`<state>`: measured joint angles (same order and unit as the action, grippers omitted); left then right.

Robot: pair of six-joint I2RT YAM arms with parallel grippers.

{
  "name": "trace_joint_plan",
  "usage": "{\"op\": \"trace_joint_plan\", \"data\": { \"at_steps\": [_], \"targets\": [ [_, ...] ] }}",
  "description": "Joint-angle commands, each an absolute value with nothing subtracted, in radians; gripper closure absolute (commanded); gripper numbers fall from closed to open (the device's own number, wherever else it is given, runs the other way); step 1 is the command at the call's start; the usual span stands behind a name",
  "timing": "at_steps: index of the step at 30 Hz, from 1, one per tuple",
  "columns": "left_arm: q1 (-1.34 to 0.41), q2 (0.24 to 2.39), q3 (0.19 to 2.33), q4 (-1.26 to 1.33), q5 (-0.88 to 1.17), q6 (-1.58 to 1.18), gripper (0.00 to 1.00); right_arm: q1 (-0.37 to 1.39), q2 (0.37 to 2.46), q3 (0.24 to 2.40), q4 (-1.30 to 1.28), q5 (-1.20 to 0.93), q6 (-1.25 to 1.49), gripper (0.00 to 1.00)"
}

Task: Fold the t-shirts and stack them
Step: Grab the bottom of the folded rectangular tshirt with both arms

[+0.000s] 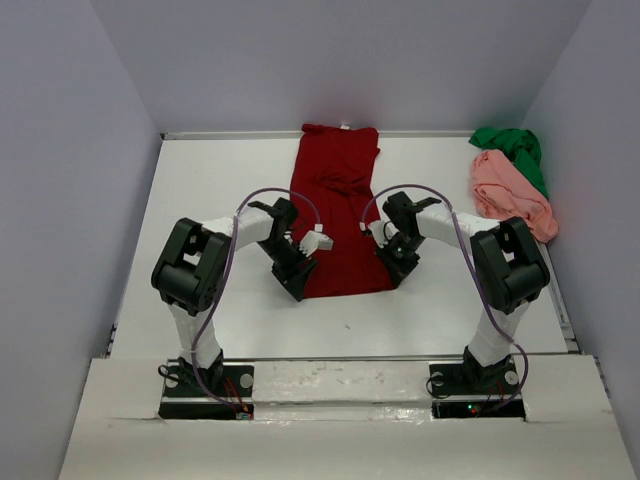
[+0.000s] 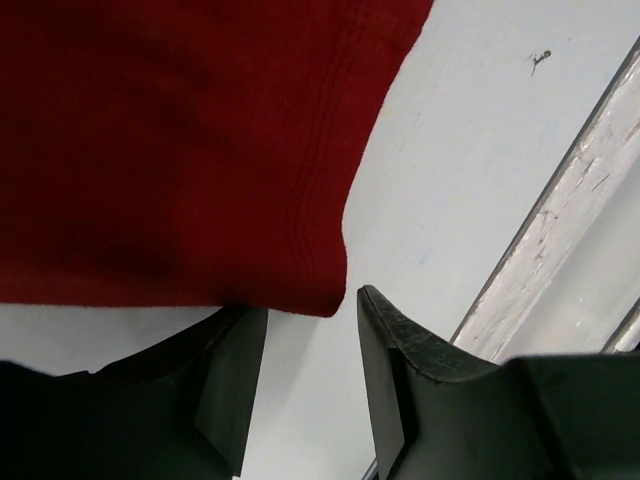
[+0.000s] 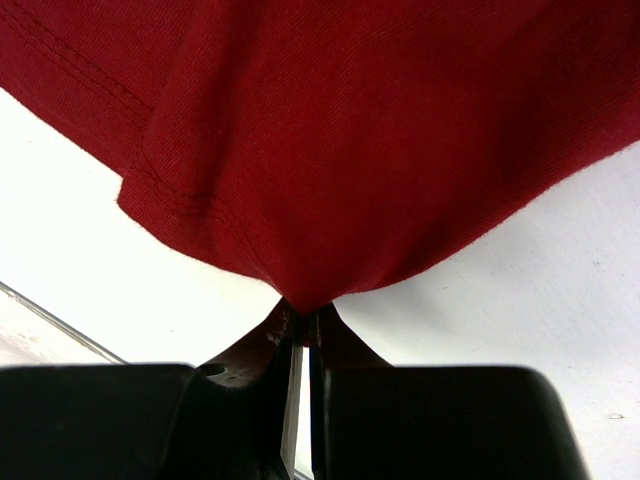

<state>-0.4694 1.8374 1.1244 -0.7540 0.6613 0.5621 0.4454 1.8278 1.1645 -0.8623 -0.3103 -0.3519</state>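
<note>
1. Holding the red shirt (image 1: 335,200), flat on the desk (image 1: 220,200), by its near right corner: right gripper (image 3: 303,318) jaws clamped.
2. Left gripper (image 2: 305,310) jaws apart beside near left corner; nudge in, pinch.
3. Lift both level.

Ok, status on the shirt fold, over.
Left claw open at near corner of dark red t-shirt. Right claw shut on its near edge. Pink t-shirt and green t-shirt bunched far right, out of the way.
</note>
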Motion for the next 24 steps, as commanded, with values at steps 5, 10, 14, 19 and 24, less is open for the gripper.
{"op": "trace_joint_plan", "data": {
  "at_steps": [5,10,14,19,24],
  "targets": [
    [-0.537,1.865,1.163,-0.778,0.638,0.588,0.57,0.445,1.822,1.184,-0.851,-0.301,-0.368,0.94],
    [-0.537,1.852,1.151,-0.759,0.597,0.568,0.7,0.445,1.818,1.181,-0.854,-0.296,-0.371,0.94],
    [-0.538,1.838,1.144,-0.752,0.577,0.558,0.83,0.445,1.819,1.184,-0.857,-0.295,-0.371,0.95],
    [-0.538,1.815,1.134,-0.738,0.545,0.551,0.94,0.445,1.815,1.189,-0.862,-0.29,-0.37,0.97],
    [-0.537,1.79,1.134,-0.749,0.567,0.564,1.0,0.445,1.812,1.195,-0.871,-0.284,-0.371,1.0]
  ]
}}
